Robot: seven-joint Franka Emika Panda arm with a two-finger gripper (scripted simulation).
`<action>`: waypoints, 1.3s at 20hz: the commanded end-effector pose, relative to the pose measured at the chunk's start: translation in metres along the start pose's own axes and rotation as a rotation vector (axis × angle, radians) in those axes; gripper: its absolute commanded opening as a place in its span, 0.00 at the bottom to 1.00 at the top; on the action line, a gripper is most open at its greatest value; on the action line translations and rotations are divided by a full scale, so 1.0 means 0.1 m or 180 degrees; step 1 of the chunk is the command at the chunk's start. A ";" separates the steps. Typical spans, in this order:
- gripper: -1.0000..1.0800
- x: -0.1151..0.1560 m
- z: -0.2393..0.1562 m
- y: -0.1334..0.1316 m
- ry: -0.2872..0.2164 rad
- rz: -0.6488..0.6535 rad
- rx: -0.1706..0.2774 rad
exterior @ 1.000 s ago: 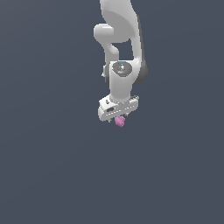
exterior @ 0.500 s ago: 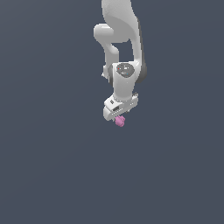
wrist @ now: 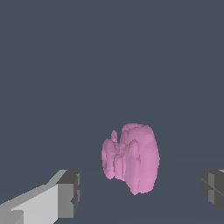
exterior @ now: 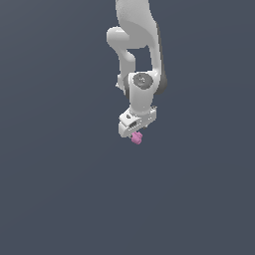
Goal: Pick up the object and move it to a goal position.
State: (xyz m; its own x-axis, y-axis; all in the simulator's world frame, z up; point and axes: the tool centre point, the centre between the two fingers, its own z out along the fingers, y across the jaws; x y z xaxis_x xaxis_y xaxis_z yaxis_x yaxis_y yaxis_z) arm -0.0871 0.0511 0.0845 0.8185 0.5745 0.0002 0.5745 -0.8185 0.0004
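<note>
The object (exterior: 137,138) is a tiny pink-magenta knobbly blob on the flat grey floor. In the exterior view it sits just under my white gripper (exterior: 134,132), which points straight down over it. In the wrist view the object (wrist: 131,157) stands between my two fingers, and my gripper (wrist: 141,192) is open. One grey fingertip (wrist: 70,194) is well off to one side and the other (wrist: 213,190) is at the frame's edge. There is a gap on both sides, and neither pad touches the blob.
A plain dark grey floor (exterior: 60,199) fills both views. The white arm (exterior: 142,45) rises above the gripper to the exterior view's top edge. No goal marker shows.
The gripper has lowered slightly and closed in on the pink object, and the hand has turned a little. The object has stayed in place.
</note>
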 end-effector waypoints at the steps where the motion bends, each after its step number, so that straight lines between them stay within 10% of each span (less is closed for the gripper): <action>1: 0.96 0.00 0.07 0.00 -0.0002 -0.0003 0.0002; 14: 0.96 -0.01 0.46 -0.01 -0.0001 -0.0017 0.0001; 15: 0.00 -0.01 0.46 -0.01 -0.0001 -0.0017 0.0001; 26: 0.00 -0.01 0.46 -0.01 0.0001 -0.0016 -0.0001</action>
State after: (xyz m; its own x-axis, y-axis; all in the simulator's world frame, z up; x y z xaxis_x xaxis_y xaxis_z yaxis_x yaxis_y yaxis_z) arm -0.0883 0.0512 0.0388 0.8156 0.5786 0.0006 0.5786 -0.8156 0.0008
